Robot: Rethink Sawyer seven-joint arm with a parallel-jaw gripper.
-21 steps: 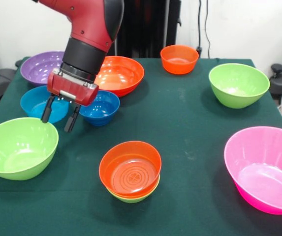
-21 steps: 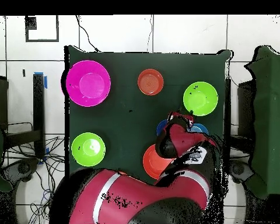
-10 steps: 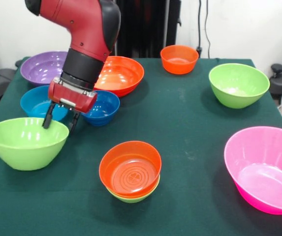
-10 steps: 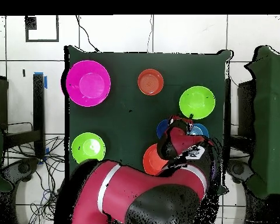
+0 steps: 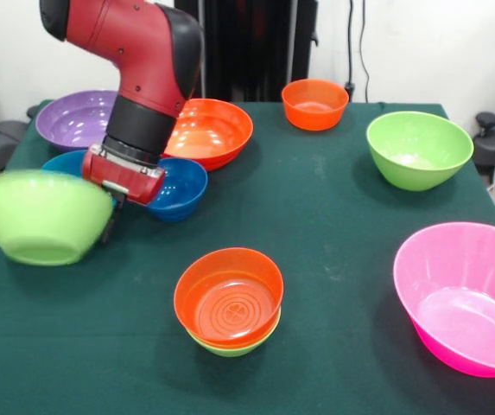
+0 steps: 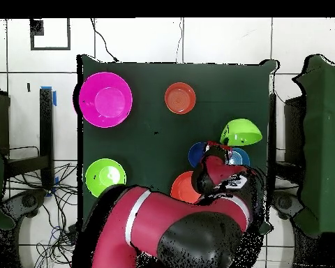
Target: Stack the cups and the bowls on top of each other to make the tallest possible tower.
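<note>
Now my hand (image 5: 107,218) grips the big lime bowl (image 5: 44,216) by its rim, tilted. I move it slowly away from the orange-topped tower (image 5: 228,299).

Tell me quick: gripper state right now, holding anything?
Gripper: shut on the rim of the large lime green bowl, which is tipped up and still resting on the table.
</note>
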